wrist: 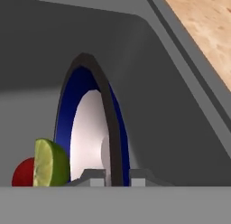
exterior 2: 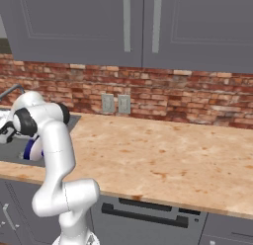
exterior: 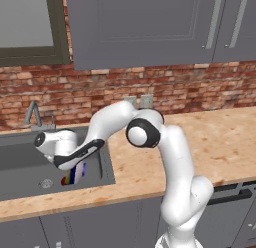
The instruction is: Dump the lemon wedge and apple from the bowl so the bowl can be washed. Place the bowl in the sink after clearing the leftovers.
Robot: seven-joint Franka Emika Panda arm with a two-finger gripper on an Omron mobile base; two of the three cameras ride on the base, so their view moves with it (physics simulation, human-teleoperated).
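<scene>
Gripping the rim of one bowl [wrist: 92,128], the narrow jaws of the gripper [wrist: 117,175] hold it on edge inside the sink [wrist: 171,128]. One lemon wedge [wrist: 50,163] and one apple [wrist: 23,172] sit beside the bowl's white inside. One faucet [exterior: 34,114] stands behind the basin, beside the worktop [exterior: 210,142].

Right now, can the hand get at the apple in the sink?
Probably not directly. The hand is shut on the bowl rim, bowl on edge inside the sink. The apple sits beside it, partly behind the lemon wedge; it would have to release first.
</scene>
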